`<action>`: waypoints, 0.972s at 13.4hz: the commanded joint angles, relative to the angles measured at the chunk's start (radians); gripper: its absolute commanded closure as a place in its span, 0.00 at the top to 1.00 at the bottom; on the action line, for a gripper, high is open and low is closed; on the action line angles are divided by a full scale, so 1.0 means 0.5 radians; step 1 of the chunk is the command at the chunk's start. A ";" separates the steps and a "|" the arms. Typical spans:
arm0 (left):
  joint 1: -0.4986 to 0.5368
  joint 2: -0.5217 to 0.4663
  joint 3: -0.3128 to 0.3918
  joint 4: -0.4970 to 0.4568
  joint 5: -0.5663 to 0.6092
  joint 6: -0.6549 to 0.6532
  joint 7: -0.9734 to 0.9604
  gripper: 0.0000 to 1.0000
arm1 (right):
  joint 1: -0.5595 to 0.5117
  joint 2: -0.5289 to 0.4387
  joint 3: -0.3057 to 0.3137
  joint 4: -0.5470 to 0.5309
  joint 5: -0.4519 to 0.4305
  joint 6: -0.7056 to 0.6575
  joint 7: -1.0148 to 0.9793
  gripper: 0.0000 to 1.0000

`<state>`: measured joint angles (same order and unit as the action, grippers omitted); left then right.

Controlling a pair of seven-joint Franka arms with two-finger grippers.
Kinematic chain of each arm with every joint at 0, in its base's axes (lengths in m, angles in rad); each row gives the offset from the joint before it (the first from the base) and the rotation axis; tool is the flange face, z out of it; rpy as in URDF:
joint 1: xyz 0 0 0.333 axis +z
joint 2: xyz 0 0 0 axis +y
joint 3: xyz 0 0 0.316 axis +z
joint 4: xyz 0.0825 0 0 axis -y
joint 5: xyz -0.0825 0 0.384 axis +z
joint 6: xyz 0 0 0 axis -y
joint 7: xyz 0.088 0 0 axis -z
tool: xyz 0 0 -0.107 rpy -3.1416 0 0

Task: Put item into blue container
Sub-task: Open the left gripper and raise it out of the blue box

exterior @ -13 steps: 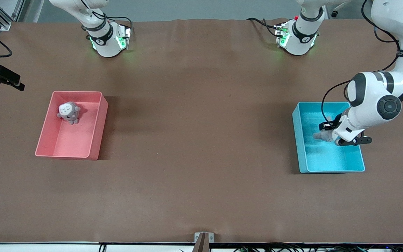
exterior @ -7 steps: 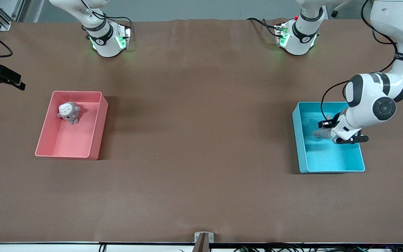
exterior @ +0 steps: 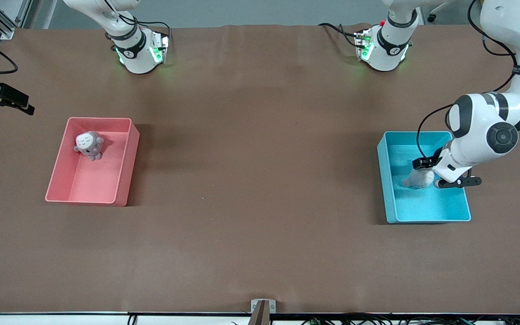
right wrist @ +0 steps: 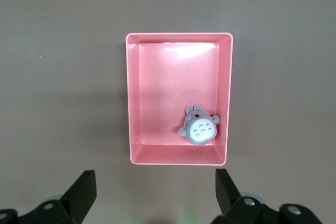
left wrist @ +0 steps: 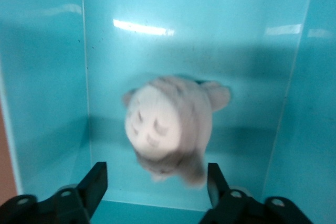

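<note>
Grey plush toy inside the blue container, under the open left gripper.

The left gripper point(left wrist: 155, 184) hangs over the blue container point(exterior: 385, 180), its two fingers point(left wrist: 94, 182) spread wide and apart from the grey plush toy point(left wrist: 170, 129), so it holds nothing; the toy is blurred in the left wrist view, and I cannot tell if it touches the floor of the container. The container stands toward the left arm's end of the table point(exterior: 260, 180). The right gripper point(right wrist: 155, 190) is also wide open and empty, waiting high over the pink bin point(right wrist: 134, 103), where a second grey plush point(right wrist: 198, 127) lies in a corner. No readable writing or label shows on the bins or toys.
</note>
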<state>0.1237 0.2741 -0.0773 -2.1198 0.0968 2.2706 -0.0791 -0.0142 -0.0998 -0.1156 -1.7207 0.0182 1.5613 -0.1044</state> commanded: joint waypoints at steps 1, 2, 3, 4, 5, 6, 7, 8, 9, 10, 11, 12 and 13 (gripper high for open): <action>0.016 -0.140 -0.045 0.125 0.015 -0.309 0.020 1.00 | -0.008 -0.055 0.007 -0.053 -0.021 0.004 0.003 1.00; 0.013 -0.186 -0.066 0.198 0.000 -0.432 0.020 1.00 | -0.008 -0.055 0.007 -0.053 -0.021 0.004 0.003 1.00; 0.019 -0.226 -0.097 0.266 -0.034 -0.524 0.020 1.00 | -0.008 -0.055 0.007 -0.053 -0.021 0.004 0.003 1.00; 0.016 -0.272 -0.100 0.327 -0.080 -0.610 0.011 1.00 | -0.008 -0.055 0.007 -0.053 -0.021 0.001 0.003 1.00; 0.016 -0.324 -0.100 0.386 -0.101 -0.699 0.008 1.00 | -0.008 -0.055 0.010 -0.053 -0.021 0.004 0.003 1.00; 0.013 -0.373 -0.103 0.423 -0.111 -0.773 0.008 1.00 | -0.008 -0.055 0.010 -0.053 -0.021 0.004 0.003 1.00; 0.013 -0.434 -0.106 0.463 -0.114 -0.856 0.008 1.00 | -0.008 -0.055 0.010 -0.053 -0.015 0.004 0.006 1.00; 0.013 -0.486 -0.112 0.490 -0.114 -0.923 0.008 1.00 | -0.005 -0.058 0.010 -0.053 -0.015 0.001 0.006 1.00; 0.013 -0.545 -0.112 0.524 -0.114 -0.973 0.002 1.00 | -0.005 -0.058 0.010 -0.053 -0.012 -0.008 0.006 1.00; 0.010 -0.582 -0.118 0.555 -0.132 -1.016 -0.004 1.00 | -0.005 -0.058 0.010 -0.053 -0.009 -0.012 0.006 1.00; 0.013 -0.615 -0.134 0.598 -0.184 -1.065 -0.004 1.00 | -0.005 -0.058 0.010 -0.053 -0.009 -0.012 0.003 1.00; 0.016 -0.634 -0.134 0.653 -0.227 -1.129 -0.004 1.00 | -0.002 -0.058 0.010 -0.053 -0.009 -0.012 0.006 1.00; 0.013 -0.640 -0.134 0.714 -0.258 -1.193 -0.014 1.00 | 0.001 -0.058 0.010 -0.053 -0.009 -0.012 0.006 1.00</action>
<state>0.1232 -0.0355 -0.1347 -1.8143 0.0012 1.7328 -0.0803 -0.0142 -0.0998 -0.1148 -1.7219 0.0182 1.5553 -0.1044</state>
